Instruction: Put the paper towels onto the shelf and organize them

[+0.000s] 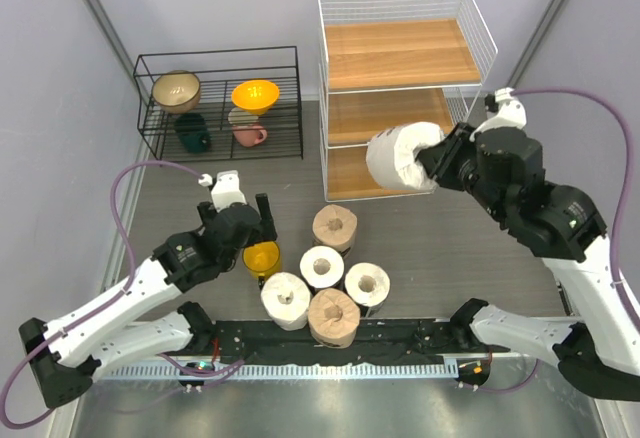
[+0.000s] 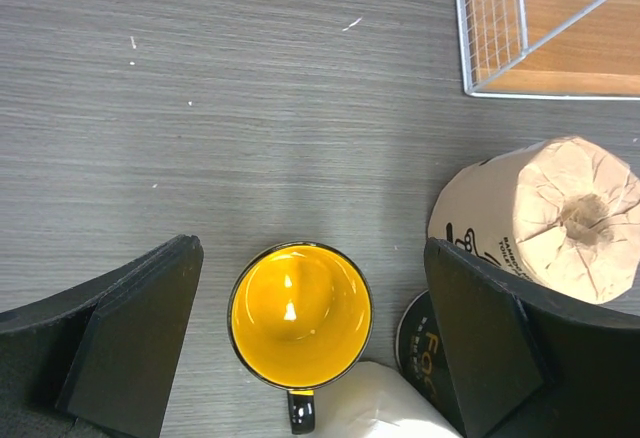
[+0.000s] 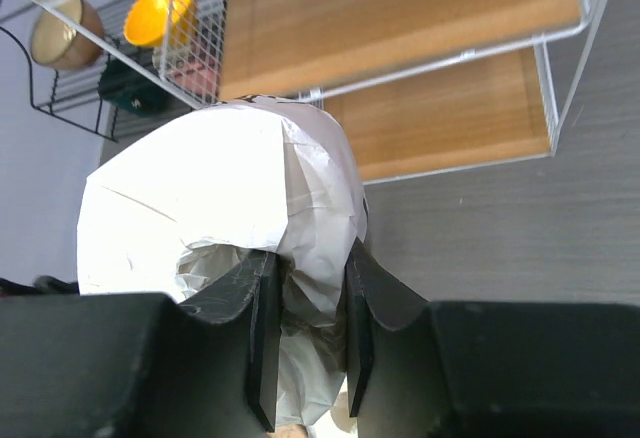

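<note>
Pinching 1 white roll (image 1: pixel 398 156) by its wall, the right gripper (image 1: pixel 432 162) needed a level push onto the shelf (image 1: pixel 400 53), middle tier, clear of its frame; the left gripper (image 2: pixel 310 258) hung spread.

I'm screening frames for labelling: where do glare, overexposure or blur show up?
Top external: sharp, with glare on the metal strip at the near edge. Left wrist: a bright highlight inside the yellow cup, table grain crisp. Right wrist: the white paper towel roll is overexposed, its wrapper creases partly washed out.
</note>
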Controlling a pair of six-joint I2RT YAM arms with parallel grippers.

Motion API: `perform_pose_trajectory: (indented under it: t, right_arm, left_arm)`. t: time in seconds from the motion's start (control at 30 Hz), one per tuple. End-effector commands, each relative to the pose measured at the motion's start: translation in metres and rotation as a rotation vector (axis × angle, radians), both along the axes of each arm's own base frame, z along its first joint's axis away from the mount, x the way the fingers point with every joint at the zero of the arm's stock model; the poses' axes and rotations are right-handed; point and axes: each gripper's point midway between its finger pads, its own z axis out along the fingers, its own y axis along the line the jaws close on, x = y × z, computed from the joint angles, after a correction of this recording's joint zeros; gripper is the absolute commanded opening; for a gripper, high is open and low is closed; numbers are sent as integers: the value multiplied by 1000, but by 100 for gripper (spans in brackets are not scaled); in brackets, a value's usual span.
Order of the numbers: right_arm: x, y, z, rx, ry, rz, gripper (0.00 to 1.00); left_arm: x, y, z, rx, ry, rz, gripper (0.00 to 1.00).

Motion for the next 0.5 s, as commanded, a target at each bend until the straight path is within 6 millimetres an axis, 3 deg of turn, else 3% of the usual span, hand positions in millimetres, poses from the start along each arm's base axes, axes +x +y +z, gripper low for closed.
perform_pose_trajectory:
  t: [0.0, 0.2, 0.27, 0.3, 0.33, 0.4, 0.47]
  right_arm:
    - [11, -13, 59, -34, -136, -44, 13]
    - [36, -17, 114, -88, -236, -125, 14]
    - [37, -25, 137, -82, -288, -159, 14]
    - [44, -21, 139, -98, -289, -163, 15]
    - [41, -25, 155, -78, -324, -169, 15]
    - [53, -22, 159, -128, -328, -187, 15]
    - [55, -25, 175, -135, -359, -204, 14]
  left_arm:
    - [3, 1, 14, 20, -27, -6, 100]
    - [2, 10, 13, 44, -27, 27, 100]
    - [1, 12, 14, 55, -29, 24, 100]
    - [2, 13, 15, 61, -29, 24, 100]
    - [2, 14, 17, 65, -34, 27, 100]
    - [2, 16, 19, 82, -40, 28, 100]
    - [3, 18, 21, 88, -45, 31, 100]
